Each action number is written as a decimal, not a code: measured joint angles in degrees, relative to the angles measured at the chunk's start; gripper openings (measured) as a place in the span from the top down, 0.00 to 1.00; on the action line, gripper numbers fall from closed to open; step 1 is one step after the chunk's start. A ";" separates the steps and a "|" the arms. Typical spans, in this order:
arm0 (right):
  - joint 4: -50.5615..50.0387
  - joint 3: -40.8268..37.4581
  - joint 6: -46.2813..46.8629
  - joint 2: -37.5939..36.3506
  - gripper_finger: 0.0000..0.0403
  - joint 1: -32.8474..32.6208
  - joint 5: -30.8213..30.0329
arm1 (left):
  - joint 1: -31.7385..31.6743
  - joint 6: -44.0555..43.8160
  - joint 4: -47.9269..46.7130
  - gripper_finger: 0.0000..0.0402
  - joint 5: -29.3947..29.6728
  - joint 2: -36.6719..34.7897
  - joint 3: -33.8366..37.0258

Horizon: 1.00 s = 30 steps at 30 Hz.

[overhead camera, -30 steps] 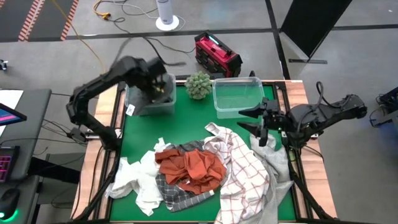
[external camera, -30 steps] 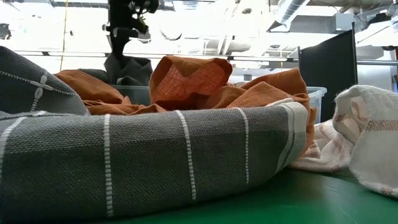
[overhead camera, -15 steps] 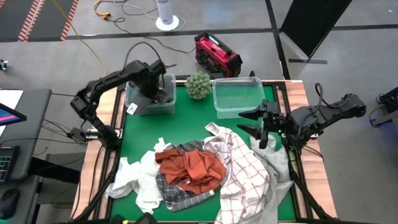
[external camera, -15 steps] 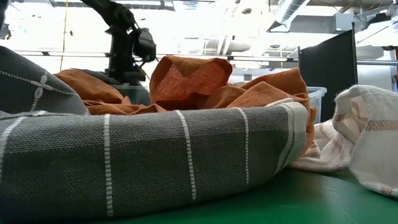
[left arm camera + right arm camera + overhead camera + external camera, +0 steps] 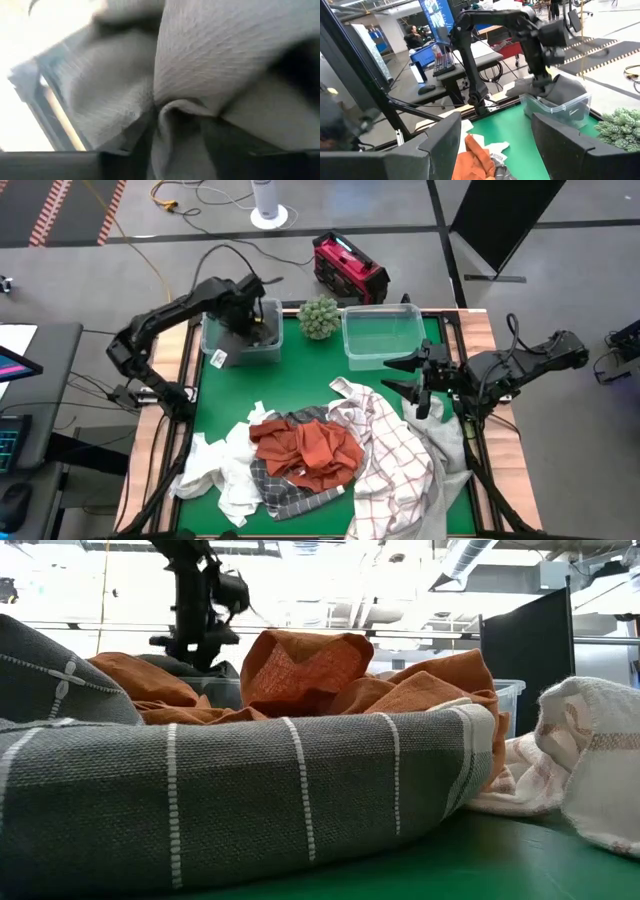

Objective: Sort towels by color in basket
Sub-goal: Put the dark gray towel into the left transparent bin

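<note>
Left gripper point(image 5: 258, 328) is just above the rim of the left clear bin point(image 5: 222, 352) at the table's far left, pressed into the dark grey towel point(image 5: 555, 90) that fills it. In the left wrist view that grey cloth point(image 5: 210, 60) bunches up right against the fingers, with the bin's wall just to one side; cannot tell whether the fingers are apart or clamped on the cloth.

Right gripper point(image 5: 412, 383) hovers above the green table point(image 5: 300, 380), fingers wide apart, holding nothing. The empty clear bin point(image 5: 383, 335) sits just beyond it and the white towel with thin grid lines point(image 5: 395, 450) lies just beneath and beside it.

The other towels are piled mid-table, near the right gripper and well apart from the left one: the rust-orange towel point(image 5: 308, 452) on top, the dark grey plaid towel point(image 5: 290, 488) under it, the white towel point(image 5: 222, 470) at the pile's left end. In the low view the plaid towel point(image 5: 250, 800) fills the foreground with the orange one point(image 5: 310, 665) behind.

A small green plant point(image 5: 319, 316) stands between the two bins. A red case point(image 5: 350, 268) sits on the floor beyond the table.
</note>
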<state>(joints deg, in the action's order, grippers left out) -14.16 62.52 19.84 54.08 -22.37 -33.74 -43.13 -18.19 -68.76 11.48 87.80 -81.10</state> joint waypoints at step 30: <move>0.14 0.00 -2.34 0.00 0.33 2.56 -0.02 | 5.57 9.80 -11.11 0.76 -8.33 -6.32 4.20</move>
<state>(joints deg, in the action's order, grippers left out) -14.02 62.52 17.50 54.08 -19.81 -33.76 -37.56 -8.39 -79.88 3.15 81.47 -76.90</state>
